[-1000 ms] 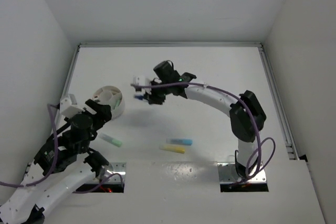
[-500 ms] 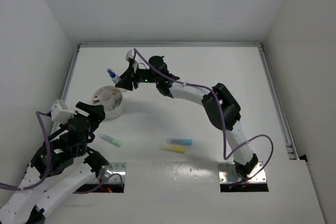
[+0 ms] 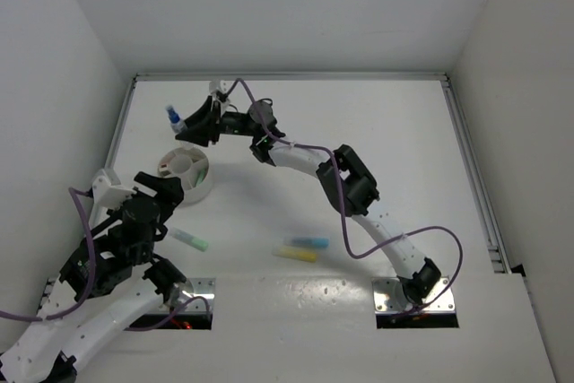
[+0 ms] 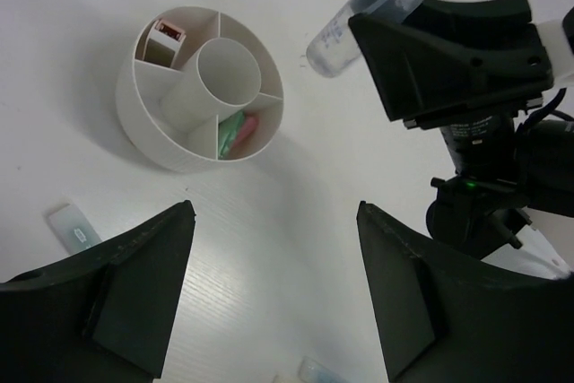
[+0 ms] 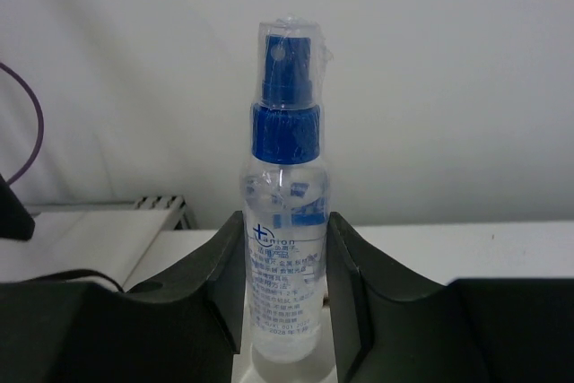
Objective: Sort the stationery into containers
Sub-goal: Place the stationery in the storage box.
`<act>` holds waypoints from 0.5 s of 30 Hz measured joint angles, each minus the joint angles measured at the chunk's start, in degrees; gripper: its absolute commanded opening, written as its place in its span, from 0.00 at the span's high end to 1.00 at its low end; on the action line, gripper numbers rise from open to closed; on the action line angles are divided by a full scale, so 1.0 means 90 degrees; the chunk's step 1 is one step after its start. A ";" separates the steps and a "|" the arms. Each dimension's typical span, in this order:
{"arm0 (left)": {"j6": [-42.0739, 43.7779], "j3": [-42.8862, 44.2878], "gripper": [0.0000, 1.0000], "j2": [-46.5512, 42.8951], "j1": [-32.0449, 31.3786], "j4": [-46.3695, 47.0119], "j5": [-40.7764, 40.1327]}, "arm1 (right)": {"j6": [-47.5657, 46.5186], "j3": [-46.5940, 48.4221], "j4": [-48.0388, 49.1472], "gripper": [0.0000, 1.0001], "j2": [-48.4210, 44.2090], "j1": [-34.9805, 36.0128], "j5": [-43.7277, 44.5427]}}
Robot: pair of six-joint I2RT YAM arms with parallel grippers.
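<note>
Clamped upright in the right gripper, jaws pressed to its sides: a clear spray bottle with a blue pump under a see-through cap. Carried in the air apparently above the round white divided dish, and not yet dropped in. Spread wide and holding nothing: the left gripper, hanging near the dish.

Already filed in the dish: a green marker and a pink marker sharing one wedge, and a small reddish eraser in another. Left lying on the table: a mint marker close to the left arm, plus a light blue marker and a yellow marker side by side at mid-table.

Judged about halfway: three in, one in transit, three waiting.
</note>
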 measured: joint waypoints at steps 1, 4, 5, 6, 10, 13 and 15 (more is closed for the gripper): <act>0.0002 -0.0017 0.22 -0.0010 0.0000 0.0019 -0.0002 | 0.0024 0.0141 -0.0002 1.00 0.0046 0.0012 0.0015; 0.0007 -0.0117 0.22 -0.0087 0.0000 0.0063 0.0000 | 0.0100 0.0894 0.0000 1.00 0.0374 0.0085 0.0073; 0.0010 -0.0153 0.22 -0.0124 0.0000 0.0061 0.0002 | 0.0109 0.1044 -0.0005 1.00 0.0461 0.0112 0.0085; 0.0017 -0.0194 0.22 -0.0158 0.0000 0.0068 0.0002 | 0.0121 0.1158 -0.0010 1.00 0.0546 0.0138 0.0083; 0.0024 -0.0291 0.22 -0.0257 0.0000 0.0073 0.0019 | 0.0146 0.1418 -0.0087 1.00 0.0896 0.0255 0.0085; 0.0024 -0.0321 0.22 -0.0335 0.0000 0.0075 0.0036 | 0.0163 0.1423 -0.0163 1.00 0.1088 0.0316 0.0078; 0.0024 -0.0323 0.22 -0.0384 0.0000 0.0078 0.0041 | 0.0163 0.1423 -0.0197 1.00 0.1212 0.0362 0.0073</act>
